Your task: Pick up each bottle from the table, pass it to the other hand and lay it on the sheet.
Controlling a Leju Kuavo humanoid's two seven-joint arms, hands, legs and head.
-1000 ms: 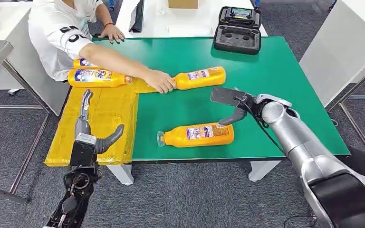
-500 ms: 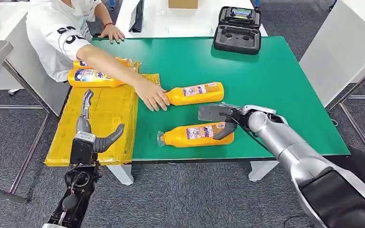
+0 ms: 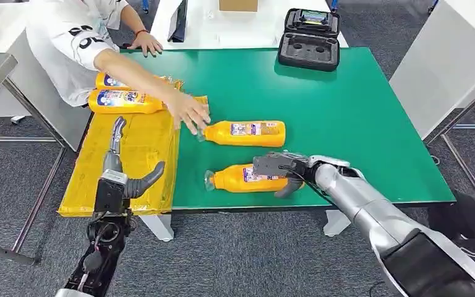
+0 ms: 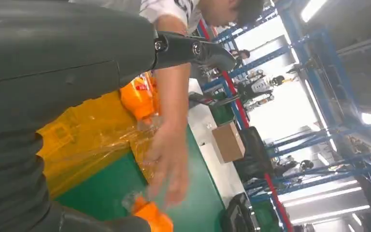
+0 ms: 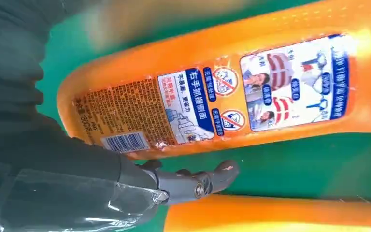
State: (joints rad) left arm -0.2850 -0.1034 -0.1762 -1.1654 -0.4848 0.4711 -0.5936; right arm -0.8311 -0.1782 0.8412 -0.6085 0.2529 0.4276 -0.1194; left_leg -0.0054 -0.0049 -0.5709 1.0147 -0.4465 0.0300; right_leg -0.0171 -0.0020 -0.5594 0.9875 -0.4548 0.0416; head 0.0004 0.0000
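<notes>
Since the nearest orange bottle (image 3: 247,178) lies on its side near the front edge of the green tabletop (image 3: 346,105), just right of the yellow sheet (image 3: 136,154), the right hand (image 3: 278,168) straddles its base end, fingers spread, not yet clamped. Left hand (image 3: 119,176) waits spread over the sheet's front edge, likely for the handover. A person's hand (image 3: 188,111) places another bottle (image 3: 244,133) just beyond the sheet's right edge.
</notes>
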